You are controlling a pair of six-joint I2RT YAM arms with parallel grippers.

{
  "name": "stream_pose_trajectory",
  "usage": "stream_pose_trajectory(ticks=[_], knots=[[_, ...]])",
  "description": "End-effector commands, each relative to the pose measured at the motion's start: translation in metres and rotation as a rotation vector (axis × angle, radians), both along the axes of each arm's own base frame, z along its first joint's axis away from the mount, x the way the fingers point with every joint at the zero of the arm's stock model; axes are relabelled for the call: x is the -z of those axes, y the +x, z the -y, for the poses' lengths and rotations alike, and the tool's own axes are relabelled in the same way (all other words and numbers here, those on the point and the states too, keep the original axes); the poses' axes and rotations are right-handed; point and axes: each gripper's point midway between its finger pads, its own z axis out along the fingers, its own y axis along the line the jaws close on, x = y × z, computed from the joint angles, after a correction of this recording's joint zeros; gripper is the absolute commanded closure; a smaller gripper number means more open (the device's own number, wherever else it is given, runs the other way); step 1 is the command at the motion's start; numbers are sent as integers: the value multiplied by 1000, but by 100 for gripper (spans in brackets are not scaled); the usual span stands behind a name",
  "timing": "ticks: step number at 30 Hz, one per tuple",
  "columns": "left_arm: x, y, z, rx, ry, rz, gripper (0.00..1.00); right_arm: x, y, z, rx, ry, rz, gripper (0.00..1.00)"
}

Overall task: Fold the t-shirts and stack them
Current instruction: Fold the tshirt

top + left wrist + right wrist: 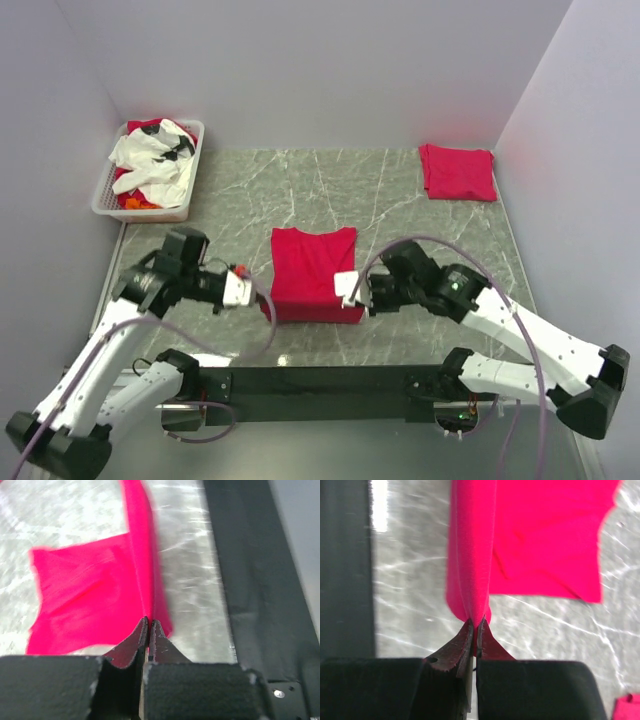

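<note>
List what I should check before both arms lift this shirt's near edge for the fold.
1. The left gripper shut on the centre t-shirt: ok.
2. The right gripper shut on it: ok.
3. Both grips level along the near edge: ok.
4. All cloth layers caught: cannot tell.
5. The folded t-shirt and basket clear of the fold path: ok.

Red t-shirt, mid-table: soft matt cloth, fine weave, no sheen. Folded t-shirt, far right corner: same matt red cloth. Tabletop: grey marble-look, white veins, smooth, glossy glare patches. Near-edge rail: black, matt. Basket, far left corner: white slotted plastic, smooth. Left gripper, right gripper: dark, dull, scuffed tips.
</note>
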Motion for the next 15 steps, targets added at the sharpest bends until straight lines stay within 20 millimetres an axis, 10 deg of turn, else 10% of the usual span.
stream_pose_trajectory(ticks=[1,9,15], knots=[[-22,36,1,-42,-73,-27,99,-12,25,7,-16,-35,39,100],[-23,139,0,-119,-94,-152,99,14,115,15,12,-130,1,100],[15,227,2,-235,-88,-290,99,47,199,11,59,-173,-141,100]])
